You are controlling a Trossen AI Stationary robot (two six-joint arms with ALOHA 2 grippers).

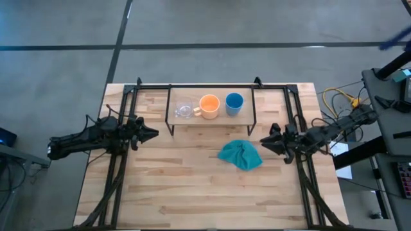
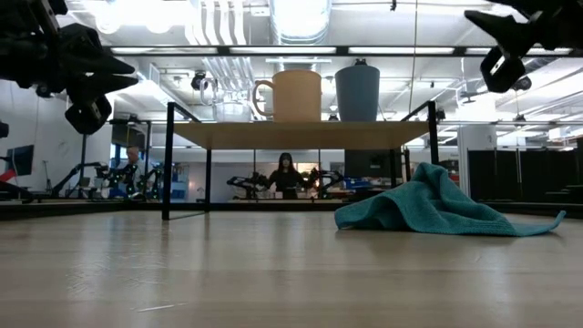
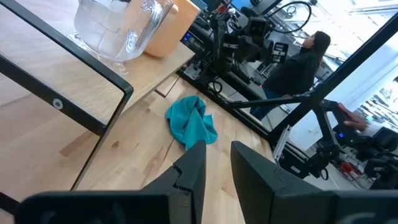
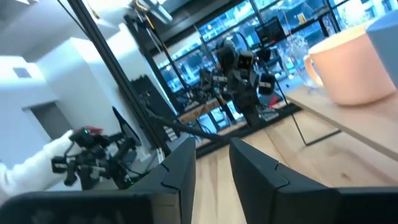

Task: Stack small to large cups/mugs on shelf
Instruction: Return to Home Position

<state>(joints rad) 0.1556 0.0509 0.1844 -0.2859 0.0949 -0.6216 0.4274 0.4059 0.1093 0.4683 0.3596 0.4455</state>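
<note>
Three vessels stand side by side by their bases on the light-wood shelf: a clear glass cup, an orange mug and a blue cup. In the low view they are the glass cup, the orange mug and the blue cup on the shelf. My left gripper hovers left of the shelf, open and empty. My right gripper hovers right of it, near the teal cloth, open and empty.
A crumpled teal cloth lies on the wooden table in front of the shelf's right end. Black frame rails run along both table sides. Bare tabletop spreads toward the near edge. People sit in the room beyond.
</note>
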